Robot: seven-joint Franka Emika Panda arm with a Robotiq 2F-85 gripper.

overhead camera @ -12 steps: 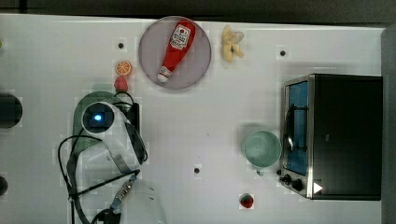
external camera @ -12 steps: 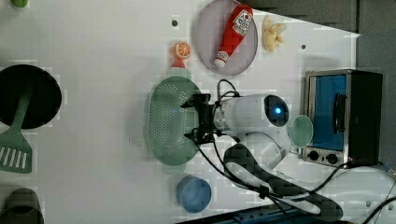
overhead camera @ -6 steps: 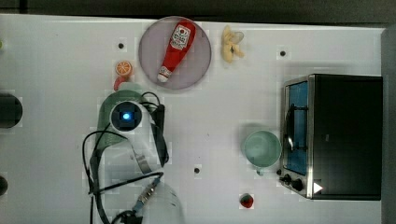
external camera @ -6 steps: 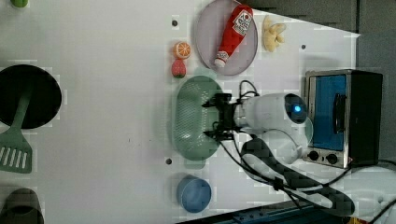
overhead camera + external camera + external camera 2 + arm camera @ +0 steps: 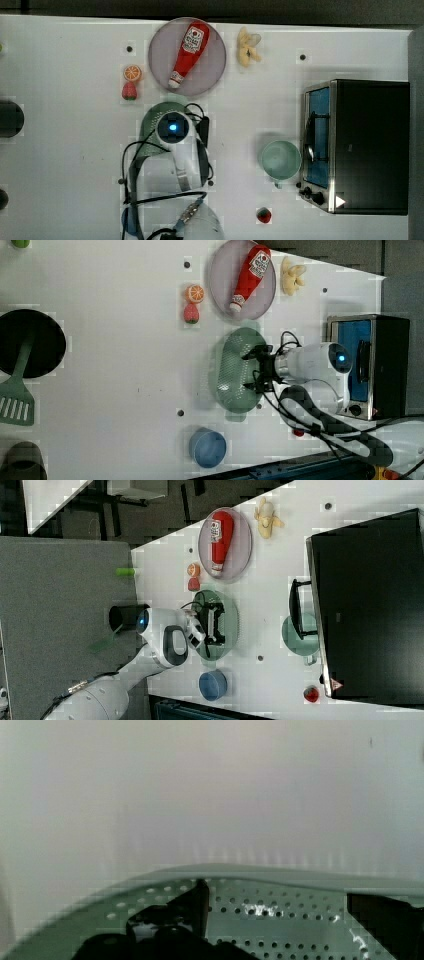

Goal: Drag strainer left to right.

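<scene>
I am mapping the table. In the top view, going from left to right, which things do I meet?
Orange slice, strainer, ketchup bottle, banana, teal cup, toaster oven.

Setting: robot lab bench staged as a toy kitchen. Evidence: white table (image 5: pixel 100 390) with screw holes at intervals; white arm (image 5: pixel 320 370) trailing loose black cables; grey floor and dark frames past the table edge in the right view. Kitchen props: ketchup bottle (image 5: pixel 189 52) on a plate (image 5: pixel 160 50), banana (image 5: pixel 246 48), toaster oven (image 5: pixel 367 145), blue bowl (image 5: pixel 207 447), spatula (image 5: pixel 16 400), plastic fruit (image 5: pixel 194 293).
</scene>
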